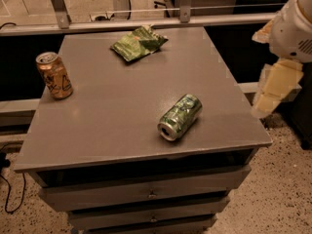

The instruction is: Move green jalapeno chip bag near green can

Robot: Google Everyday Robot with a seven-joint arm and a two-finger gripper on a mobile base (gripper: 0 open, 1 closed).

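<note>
The green jalapeno chip bag (139, 43) lies flat and crinkled at the far middle of the grey table top (112, 111). The green can (180, 117) lies on its side near the front right of the table, with its open end toward the front. My gripper (274, 90) hangs off the table's right edge, to the right of the green can and well away from the bag. It holds nothing that I can see.
An orange-gold can (54, 75) with dark scribbles stands upright at the table's left edge. A metal rail (146, 22) runs behind the table. Drawers (151, 191) sit below the top. Speckled floor lies at the right.
</note>
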